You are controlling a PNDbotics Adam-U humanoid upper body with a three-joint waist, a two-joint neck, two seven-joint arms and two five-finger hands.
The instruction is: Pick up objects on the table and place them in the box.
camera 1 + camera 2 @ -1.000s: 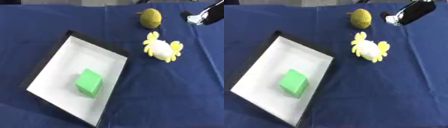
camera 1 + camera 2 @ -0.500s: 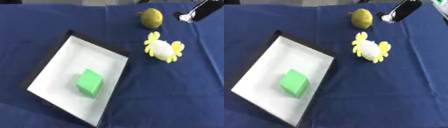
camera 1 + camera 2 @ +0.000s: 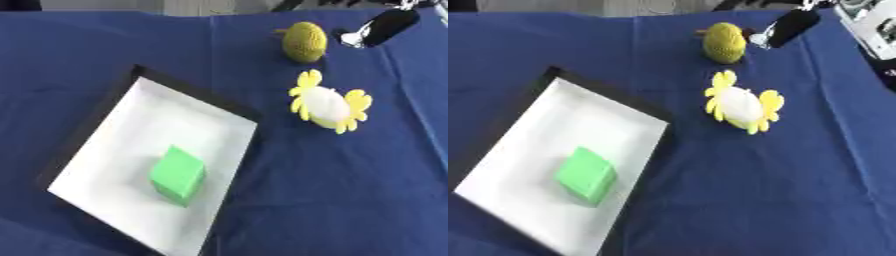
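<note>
A shallow box [image 3: 91,125] with a black rim and white floor lies askew on the left of the blue cloth. A green cube [image 3: 178,175] rests inside it. To the right of the box lies a white toy with yellow petals [image 3: 328,106]. Farther back stands an olive-yellow round knitted object [image 3: 304,42]. My right hand [image 3: 383,27], black with a silvery tip, comes in from the upper right corner. It hovers just right of the olive object, with a small gap between them. My left hand shows in no view.
The blue tablecloth [image 3: 350,200] covers the whole table, with open cloth at the front right. A white and grey device [image 3: 874,20] shows at the far right edge in the right eye view.
My right hand has drifted left, closer to the olive round object. The toy, the cube and the box have stayed put.
</note>
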